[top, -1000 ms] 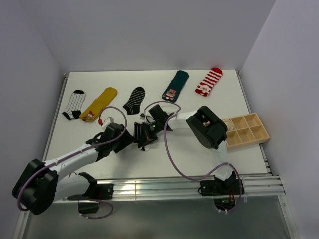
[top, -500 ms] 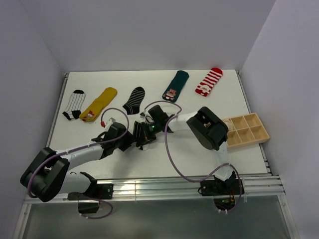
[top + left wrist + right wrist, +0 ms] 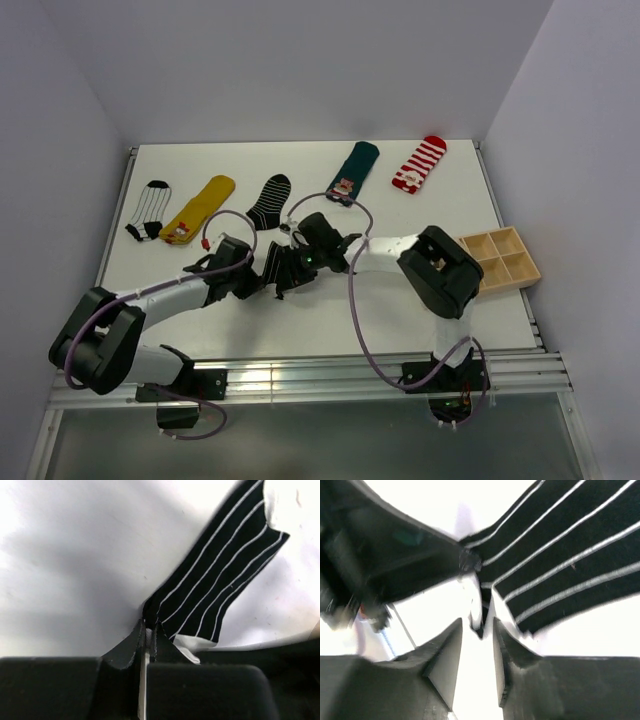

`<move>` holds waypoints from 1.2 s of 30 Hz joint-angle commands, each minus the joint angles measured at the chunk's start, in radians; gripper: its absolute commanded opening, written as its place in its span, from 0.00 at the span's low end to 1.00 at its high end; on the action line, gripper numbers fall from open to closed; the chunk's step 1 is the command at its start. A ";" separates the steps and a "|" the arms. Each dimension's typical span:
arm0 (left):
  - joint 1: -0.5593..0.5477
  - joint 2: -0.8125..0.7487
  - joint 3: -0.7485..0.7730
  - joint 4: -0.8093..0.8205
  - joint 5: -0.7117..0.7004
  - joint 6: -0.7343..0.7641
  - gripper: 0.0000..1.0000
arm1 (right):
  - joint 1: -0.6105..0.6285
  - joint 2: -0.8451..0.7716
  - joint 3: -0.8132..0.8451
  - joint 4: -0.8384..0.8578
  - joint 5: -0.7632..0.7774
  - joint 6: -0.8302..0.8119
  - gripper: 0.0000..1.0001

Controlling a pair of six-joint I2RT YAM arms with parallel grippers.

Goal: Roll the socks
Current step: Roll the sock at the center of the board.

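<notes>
Pinching only a thin corner of the black fabric sock with thin white lines (image 3: 220,575), which fans out ahead of its tips over the white tabletop (image 3: 60,545), the left pincer (image 3: 148,628) could lose it to any tug, since the right pincer (image 3: 477,624) stands narrowly parted beside it.

I found the white flat table (image 3: 300,325) carrying a far row of mixed-colour fabric socks (image 3: 270,200) and, at right, a pale wooden compartment tray (image 3: 500,283).
</notes>
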 commanded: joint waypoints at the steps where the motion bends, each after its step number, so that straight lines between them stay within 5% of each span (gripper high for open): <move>1: 0.051 0.031 0.078 -0.111 0.058 0.129 0.00 | 0.038 -0.117 -0.038 0.016 0.157 -0.170 0.41; 13: 0.121 0.129 0.197 -0.199 0.239 0.314 0.00 | 0.235 -0.208 -0.117 0.142 0.614 -0.368 0.55; 29: 0.138 0.164 0.235 -0.223 0.270 0.371 0.00 | 0.393 -0.022 -0.043 0.158 0.821 -0.453 0.55; 34: 0.140 0.175 0.244 -0.228 0.285 0.386 0.00 | 0.407 0.030 -0.028 0.161 0.896 -0.491 0.48; 36: 0.141 0.176 0.249 -0.228 0.287 0.395 0.00 | 0.408 0.042 -0.023 0.156 0.909 -0.496 0.35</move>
